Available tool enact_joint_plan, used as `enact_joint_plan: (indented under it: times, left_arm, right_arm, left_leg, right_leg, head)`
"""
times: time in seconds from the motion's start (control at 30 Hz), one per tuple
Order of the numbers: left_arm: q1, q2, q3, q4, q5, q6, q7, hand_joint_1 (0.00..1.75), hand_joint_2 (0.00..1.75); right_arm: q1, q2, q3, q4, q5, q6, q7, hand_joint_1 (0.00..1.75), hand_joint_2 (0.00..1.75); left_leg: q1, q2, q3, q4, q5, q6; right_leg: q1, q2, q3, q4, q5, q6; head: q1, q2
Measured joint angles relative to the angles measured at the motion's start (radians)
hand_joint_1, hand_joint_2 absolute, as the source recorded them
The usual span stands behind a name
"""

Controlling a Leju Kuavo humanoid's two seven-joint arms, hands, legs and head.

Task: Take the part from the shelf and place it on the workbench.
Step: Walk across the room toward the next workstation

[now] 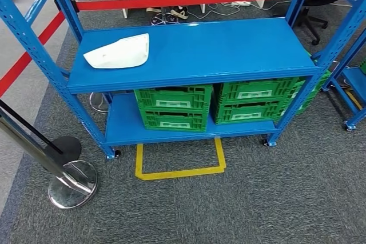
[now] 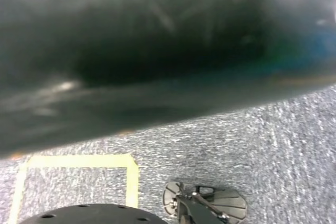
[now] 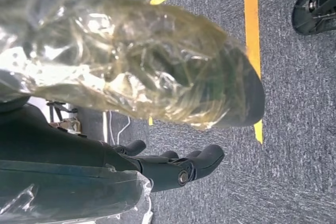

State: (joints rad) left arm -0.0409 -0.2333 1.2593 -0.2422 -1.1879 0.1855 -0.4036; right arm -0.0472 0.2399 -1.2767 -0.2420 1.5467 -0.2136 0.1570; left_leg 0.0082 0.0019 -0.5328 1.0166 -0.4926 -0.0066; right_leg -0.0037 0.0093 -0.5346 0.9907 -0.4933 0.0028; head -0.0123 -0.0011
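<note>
A blue metal shelf (image 1: 194, 50) fills the middle of the head view, standing on grey carpet. Two stacks of green crates (image 1: 172, 107) sit side by side on its lower level. On the top level, toward the upper left of the frame, lies the part (image 1: 118, 52), a flat white piece, untouched. A yellow taped outline (image 1: 179, 170) marks the floor below the shelf. In the right wrist view the right hand (image 3: 178, 166), wrapped in clear film, hangs over the carpet with fingers loosely extended, holding nothing. How the left hand is set cannot be told. Reaching well likely means raising an arm over the shelf's front edge, then closing gently on the thin part.
</note>
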Motion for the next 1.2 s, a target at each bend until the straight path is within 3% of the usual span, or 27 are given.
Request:
enact_joint_plan:
  times: [0.1, 0.17, 0.27, 0.3, 0.33, 0.37, 0.43, 0.5, 0.57, 0.63, 0.7, 0.77, 0.83, 0.87, 0.9, 0.97, 1.0, 1.03, 1.13, 1.2]
  left_arm:
    - [0.0, -0.001, 0.0, 0.0, -0.001, 0.0, 0.0, 0.0, 0.0]
    - [0.0, -0.003, 0.0, 0.0, -0.002, 0.0, 0.0, 0.0, 0.0]
    - [-0.001, -0.004, 0.0, 0.0, -0.003, 0.001, 0.0, 0.0, 1.31]
    - [0.0, -0.004, 0.0, 0.0, -0.004, 0.001, 0.0, 0.0, 1.75]
    - [0.0, -0.004, 0.0, 0.0, -0.005, 0.001, 0.0, 0.0, 1.75]
    - [0.001, -0.004, 0.0, 0.0, -0.007, 0.0, 0.0, 0.0, 1.75]
    - [0.0, -0.004, 0.0, 0.0, -0.013, -0.002, -0.002, 0.0, 1.75]
    - [0.0, -0.004, 0.0, 0.0, -0.021, -0.003, -0.006, 0.0, 1.75]
    - [0.0, -0.003, -0.003, 0.0, -0.023, -0.001, -0.008, 0.0, 1.75]
    - [0.002, 0.001, -0.019, 0.0, -0.011, -0.001, -0.007, 0.0, 0.87]
    - [0.007, 0.007, -0.047, 0.0, 0.018, -0.003, 0.0, 0.0, 0.0]
    - [0.015, 0.013, -0.075, 0.0, 0.051, -0.008, 0.012, 0.0, 0.0]
    - [0.028, 0.019, -0.105, 0.0, 0.086, -0.013, 0.024, 0.0, 0.0]
    - [0.035, 0.022, -0.121, 0.0, 0.103, -0.015, 0.03, 0.0, 0.0]
    - [0.042, 0.025, -0.136, 0.0, 0.12, -0.018, 0.036, 0.0, 0.0]
    - [0.055, 0.032, -0.171, 0.0, 0.156, -0.024, 0.048, 0.0, 0.0]
    - [0.059, 0.035, -0.188, 0.0, 0.173, -0.027, 0.053, 0.0, 0.0]
    - [0.063, 0.039, -0.207, 0.0, 0.191, -0.029, 0.059, 0.0, 0.0]
    - [0.074, 0.049, -0.261, 0.0, 0.246, -0.037, 0.078, 0.0, 0.0]
    - [0.078, 0.055, -0.297, 0.0, 0.281, -0.042, 0.089, 0.0, 0.0]
  right_arm:
    - [0.0, 0.0, 0.002, 0.001, 0.0, 0.0, 0.0, 0.0, 0.0]
    - [0.0, 0.0, 0.003, 0.002, 0.0, 0.0, 0.0, 0.0, 0.0]
    - [0.001, 0.0, 0.004, 0.002, 0.0, 0.0, 0.0, 0.0, 0.0]
    - [0.001, 0.0, 0.004, 0.002, 0.0, 0.0, 0.001, 0.0, 0.0]
    - [0.002, 0.0, 0.004, 0.002, 0.0, 0.0, 0.003, 0.0, 0.44]
    - [0.002, 0.0, 0.004, 0.002, 0.001, -0.001, 0.005, 0.0, 0.87]
    - [0.002, 0.0, 0.005, 0.002, 0.003, -0.005, 0.009, 0.0, 1.75]
    - [-0.001, 0.0, 0.007, 0.003, 0.005, -0.012, 0.011, 0.0, 1.75]
    - [-0.001, 0.0, 0.012, 0.003, -0.001, -0.016, 0.012, 0.0, 1.75]
    - [0.005, -0.001, 0.029, 0.003, -0.022, -0.017, 0.011, 0.0, 1.75]
    - [0.011, -0.004, 0.057, 0.002, -0.059, -0.015, 0.008, 0.0, 0.87]
    - [0.012, -0.009, 0.087, -0.002, -0.102, -0.01, 0.003, 0.0, 0.0]
    - [0.013, -0.015, 0.119, -0.009, -0.145, -0.002, -0.002, 0.0, 0.0]
    - [0.013, -0.019, 0.135, -0.014, -0.168, 0.002, -0.004, 0.0, 0.0]
    - [0.012, -0.021, 0.151, -0.02, -0.189, 0.004, -0.006, 0.0, 0.0]
    - [0.011, -0.026, 0.186, -0.031, -0.234, 0.01, -0.012, 0.0, 0.0]
    - [0.01, -0.028, 0.204, -0.036, -0.256, 0.014, -0.015, 0.0, 0.0]
    - [0.01, -0.032, 0.223, -0.041, -0.279, 0.018, -0.018, 0.0, 0.0]
    - [0.013, -0.043, 0.279, -0.052, -0.348, 0.029, -0.025, 0.0, 0.0]
    - [0.02, -0.051, 0.314, -0.055, -0.393, 0.035, -0.029, 0.0, 0.0]
  left_leg:
    - [-0.001, -0.001, 0.003, -0.026, 0.003, 0.013]
    - [0.002, 0.001, 0.003, -0.033, 0.01, 0.025]
    - [0.002, 0.006, -0.002, -0.036, 0.015, 0.034]
    - [0.002, 0.007, -0.002, -0.036, 0.015, 0.034]
    - [0.001, 0.008, -0.002, -0.035, 0.016, 0.034]
    - [0.001, 0.009, -0.002, -0.035, 0.016, 0.034]
    - [0.001, 0.009, 0.001, -0.034, 0.015, 0.031]
    - [-0.003, 0.009, -0.001, -0.028, 0.013, 0.021]
    - [-0.007, 0.009, -0.004, -0.025, 0.014, 0.01]
    - [-0.004, 0.009, -0.008, -0.02, 0.009, 0.0]
    - [-0.001, 0.007, -0.031, 0.037, -0.034, -0.01]
    - [0.0, 0.006, -0.086, 0.168, -0.106, -0.016]
    - [0.001, 0.006, -0.127, 0.266, -0.138, -0.017]
    - [0.001, 0.006, -0.124, 0.262, -0.124, -0.015]
    - [0.0, 0.006, -0.103, 0.22, -0.093, -0.011]
    - [-0.003, 0.005, -0.037, 0.085, -0.025, 0.004]
    - [-0.005, 0.004, -0.011, 0.029, -0.007, 0.009]
    - [-0.007, 0.003, 0.002, -0.004, -0.001, 0.014]
    - [-0.008, 0.003, 0.005, -0.025, 0.001, 0.024]
    - [-0.005, 0.005, 0.006, -0.033, 0.007, 0.033]
  right_leg:
    - [0.0, 0.001, -0.009, 0.002, 0.003, 0.018]
    - [-0.002, 0.0, -0.026, 0.032, -0.022, 0.028]
    - [-0.005, -0.002, -0.108, 0.215, -0.119, 0.039]
    - [-0.006, -0.002, -0.132, 0.27, -0.137, 0.042]
    - [-0.006, -0.002, -0.139, 0.29, -0.136, 0.043]
    - [-0.007, -0.003, -0.127, 0.27, -0.116, 0.043]
    - [-0.008, -0.007, -0.058, 0.138, -0.051, 0.041]
    - [-0.007, -0.011, 0.001, 0.024, -0.019, 0.033]
    - [-0.003, -0.01, 0.013, 0.001, -0.019, 0.023]
    - [-0.005, -0.01, 0.012, 0.001, -0.014, 0.011]
    - [-0.007, -0.011, 0.011, -0.002, -0.01, -0.002]
    - [-0.006, -0.011, 0.008, -0.001, -0.009, -0.009]
    - [-0.003, -0.011, 0.006, -0.001, -0.009, -0.011]
    - [-0.002, -0.01, 0.006, -0.001, -0.009, -0.011]
    - [0.0, -0.009, 0.008, -0.001, -0.009, -0.011]
    - [0.004, -0.008, 0.01, 0.0, -0.009, -0.01]
    - [0.007, -0.008, 0.008, 0.002, -0.01, -0.007]
    - [0.008, -0.008, 0.005, 0.003, -0.01, -0.003]
    - [0.006, -0.011, -0.003, 0.006, -0.01, 0.013]
    - [0.004, -0.01, -0.025, 0.05, -0.041, 0.025]
  head:
    - [0.0, 0.0]
    - [0.005, 0.0]
    - [0.016, 0.0]
    - [0.016, 0.0]
    - [0.016, 0.0]
    - [0.016, 0.0]
    - [0.017, 0.0]
    - [0.016, 0.0]
    - [0.015, 0.0]
    - [0.015, 0.0]
    - [0.011, 0.0]
    - [0.006, 0.0]
    - [0.006, 0.0]
    - [0.006, 0.0]
    - [0.006, 0.0]
    - [0.006, 0.0]
    - [0.006, 0.0]
    - [0.007, 0.0]
    - [0.007, 0.0]
    - [0.011, 0.0]
